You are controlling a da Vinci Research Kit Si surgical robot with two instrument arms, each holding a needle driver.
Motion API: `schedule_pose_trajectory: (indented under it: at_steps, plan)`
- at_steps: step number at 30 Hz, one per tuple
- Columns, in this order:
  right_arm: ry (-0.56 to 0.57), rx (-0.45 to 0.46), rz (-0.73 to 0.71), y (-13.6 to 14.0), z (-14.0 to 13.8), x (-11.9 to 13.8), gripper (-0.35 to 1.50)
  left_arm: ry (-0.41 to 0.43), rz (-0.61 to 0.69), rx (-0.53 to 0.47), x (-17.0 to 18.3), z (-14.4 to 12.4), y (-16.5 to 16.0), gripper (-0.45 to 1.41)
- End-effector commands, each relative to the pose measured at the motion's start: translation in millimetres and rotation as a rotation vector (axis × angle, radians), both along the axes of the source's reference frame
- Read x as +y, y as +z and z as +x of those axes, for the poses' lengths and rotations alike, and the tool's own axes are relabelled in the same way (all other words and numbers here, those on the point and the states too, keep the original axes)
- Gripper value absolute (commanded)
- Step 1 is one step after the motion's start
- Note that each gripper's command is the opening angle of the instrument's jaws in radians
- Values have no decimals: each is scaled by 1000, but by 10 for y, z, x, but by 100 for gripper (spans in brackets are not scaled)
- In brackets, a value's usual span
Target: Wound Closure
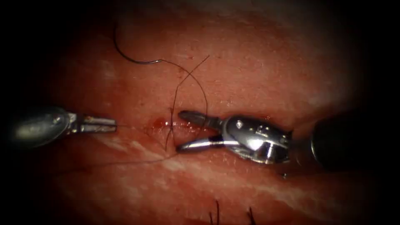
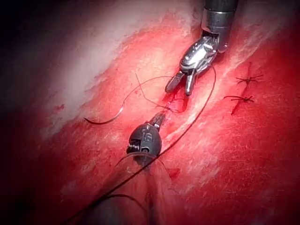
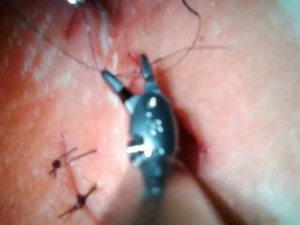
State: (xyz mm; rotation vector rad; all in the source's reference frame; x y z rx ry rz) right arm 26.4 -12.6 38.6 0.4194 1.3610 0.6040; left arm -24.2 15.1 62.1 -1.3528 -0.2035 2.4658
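The curved needle (image 1: 127,55) lies free on the tissue (image 1: 258,62), up and to the left of the cut (image 1: 168,125), and neither tool holds it. Its thread (image 1: 196,79) loops down to the stitch at the cut. My left tool (image 1: 112,124) is left of the cut, its jaws shut on a thin strand of thread that runs to the stitch. My right tool (image 1: 180,130) is at the cut's right side, open, one jaw on each side of the thread and holding nothing. The left wrist view shows the needle (image 2: 110,117), left tool (image 2: 159,118) and open right tool (image 2: 180,88). The right tool (image 3: 126,70) stands open over the stitch.
Red fluid (image 1: 158,123) wets the cut beside the stitch. Two tied stitches with short cut ends (image 2: 247,78) (image 2: 240,99) sit on a separate, closed cut off to the side; their knots (image 3: 56,164) (image 3: 80,200) lie on the near side of the right tool. Dark thread ends (image 1: 216,210) stick up at the near edge.
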Motion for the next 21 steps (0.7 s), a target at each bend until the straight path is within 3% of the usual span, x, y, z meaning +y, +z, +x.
schedule_pose_trajectory:
  at_steps: [1, 6, 13, 14, 19, 21]
  plan:
    - [16, -13, 7, 5, -14, -11, 110, 6, 5, -8, -4, -7, 8, -45]
    - [70, -11, -7, 6, -26, -20, 106, 38, 6, -10, -1, -22, 10, -45]
    - [136, -12, -20, 12, -13, -28, 89, 57, 18, -18, 6, -37, 21, -45]
    - [147, -23, -25, 17, -9, -32, 83, 57, 18, -18, 7, -38, 22, -45]
    - [228, -44, -48, 32, 4, -42, 0, 86, 33, -51, 11, -48, 24, -45]
    - [221, -48, -52, 37, 9, -44, -13, 94, 35, -61, 12, -51, 25, -45]
